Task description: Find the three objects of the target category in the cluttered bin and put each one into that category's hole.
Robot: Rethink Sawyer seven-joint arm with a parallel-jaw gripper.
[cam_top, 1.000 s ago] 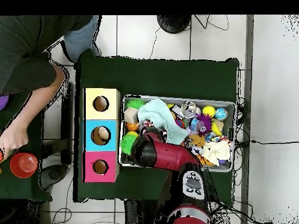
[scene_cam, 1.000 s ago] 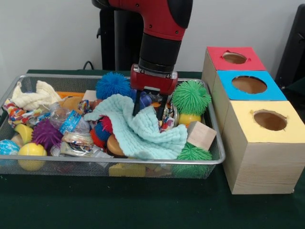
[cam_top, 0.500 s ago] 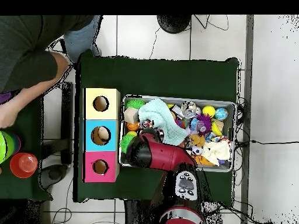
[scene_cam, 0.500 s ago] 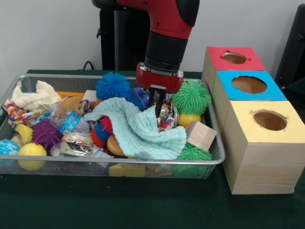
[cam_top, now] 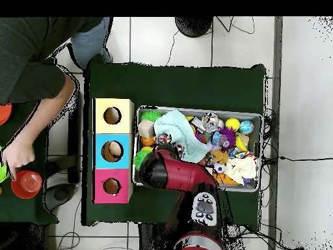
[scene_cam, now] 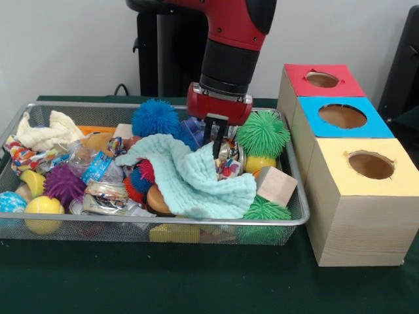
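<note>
The bin [scene_cam: 196,222] of silver wire mesh holds several toys and cloths; it also shows in the overhead view [cam_top: 195,109]. My gripper [scene_cam: 215,140] hangs over the bin's back right part, just above a pale turquoise cloth [scene_cam: 190,176] and next to a green spiky ball [scene_cam: 262,133]. Its fingers stand close together; I cannot tell whether anything is between them. A shiny crinkled item [scene_cam: 227,163] lies just below it. The hole [scene_cam: 370,164] in the yellow-topped box is open, right of the bin; it also shows in the overhead view [cam_top: 112,116]. In the overhead view the arm [cam_top: 170,170] hides the gripper.
A blue-topped box [scene_cam: 342,116] and a red-topped box [scene_cam: 322,79] stand behind the yellow one. A blue spiky ball [scene_cam: 156,116], a wooden cube [scene_cam: 275,186], a purple spiky ball [scene_cam: 63,184] and a yellow ball [scene_cam: 43,210] lie in the bin. A person [cam_top: 32,58] reaches near a red cup [cam_top: 26,184].
My gripper's fingers have gone from wide apart to close together. The gripper barely moved. The person's arm moved down to the red cup.
</note>
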